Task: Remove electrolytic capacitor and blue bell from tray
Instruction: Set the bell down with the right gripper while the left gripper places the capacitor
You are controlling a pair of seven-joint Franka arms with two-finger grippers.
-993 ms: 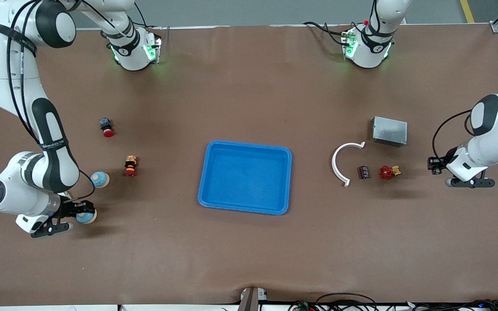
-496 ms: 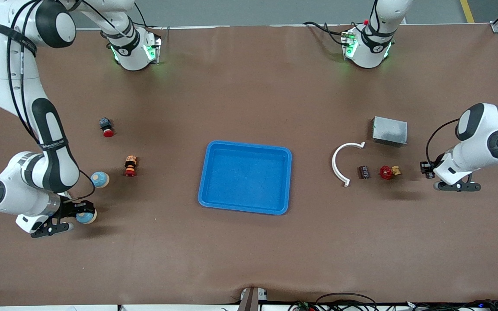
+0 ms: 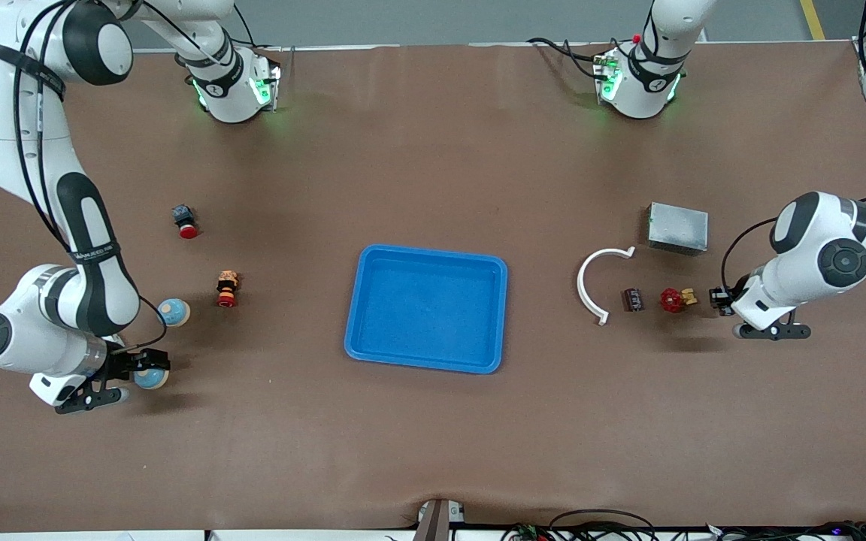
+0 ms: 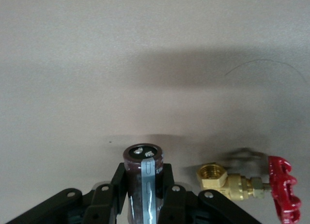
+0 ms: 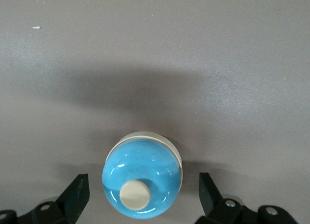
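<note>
The arm's (image 3: 91, 252) lettering seems unreadable. Left gripper (image 4: 143, 197), now nearer the valve (image 4: 252, 183), grasps a capacitor (image 4: 143, 183); right gripper (image 5: 140, 197) has released the bell (image 5: 142, 176).

Clamped in left gripper (image 4: 144, 204): dark brown cylindrical capacitor (image 4: 144, 183). Resting upright on table (image 5: 145, 40): glossy blue dome bell (image 5: 143, 178), cream-buttoned.

bare table around blue tray (image 3: 425, 255), white arc (image 3: 591, 282) beside valve (image 3: 673, 300)
</note>
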